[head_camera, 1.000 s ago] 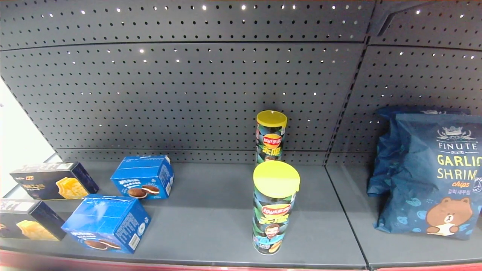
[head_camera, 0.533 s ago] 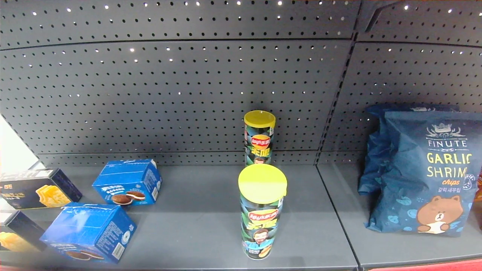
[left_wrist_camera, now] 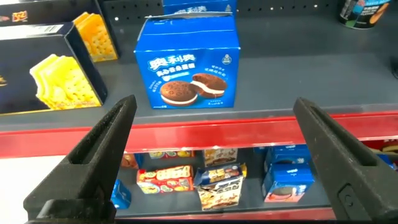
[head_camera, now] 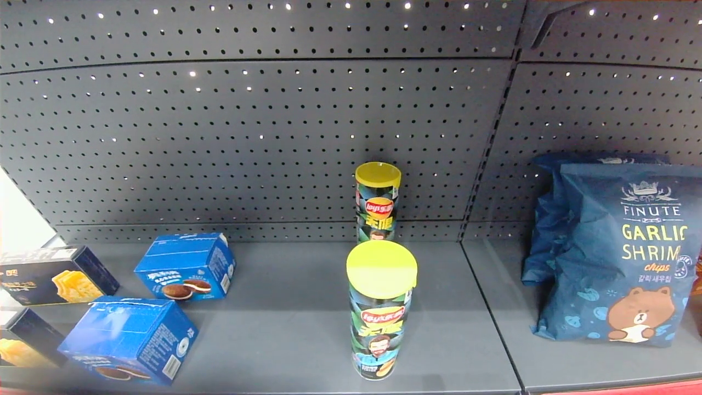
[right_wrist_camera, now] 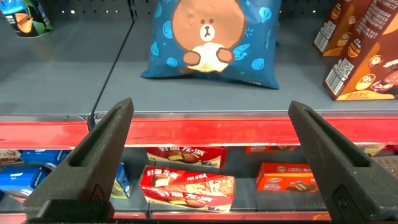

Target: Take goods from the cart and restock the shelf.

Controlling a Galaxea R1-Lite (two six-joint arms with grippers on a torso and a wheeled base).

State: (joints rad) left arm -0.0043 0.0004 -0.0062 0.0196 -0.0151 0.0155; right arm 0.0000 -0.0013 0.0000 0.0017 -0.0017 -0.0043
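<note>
On the grey shelf point(head_camera: 296, 312) two chip cans with yellow lids stand upright, one in front point(head_camera: 381, 307) and one behind point(head_camera: 378, 202). To their left lie two blue cookie boxes point(head_camera: 129, 340) point(head_camera: 186, 266) and two dark cracker boxes point(head_camera: 55, 275). Blue chip bags point(head_camera: 620, 252) lean at the right. My left gripper point(left_wrist_camera: 216, 102) is open, in front of the shelf edge and facing a blue cookie box point(left_wrist_camera: 186, 62). My right gripper point(right_wrist_camera: 211, 104) is open too, facing the bear-printed bag point(right_wrist_camera: 211, 37). Both hold nothing.
A red shelf lip point(left_wrist_camera: 205, 127) point(right_wrist_camera: 205, 127) runs across in front of both grippers, with more boxed goods point(right_wrist_camera: 186, 183) on the shelf below. Brown boxes point(right_wrist_camera: 360, 43) stand right of the bag. A perforated back wall point(head_camera: 274, 137) closes the shelf.
The head camera shifted a little to the right at first, so the whole picture slid left; since then it holds still. The goods on the shelf have not moved.
</note>
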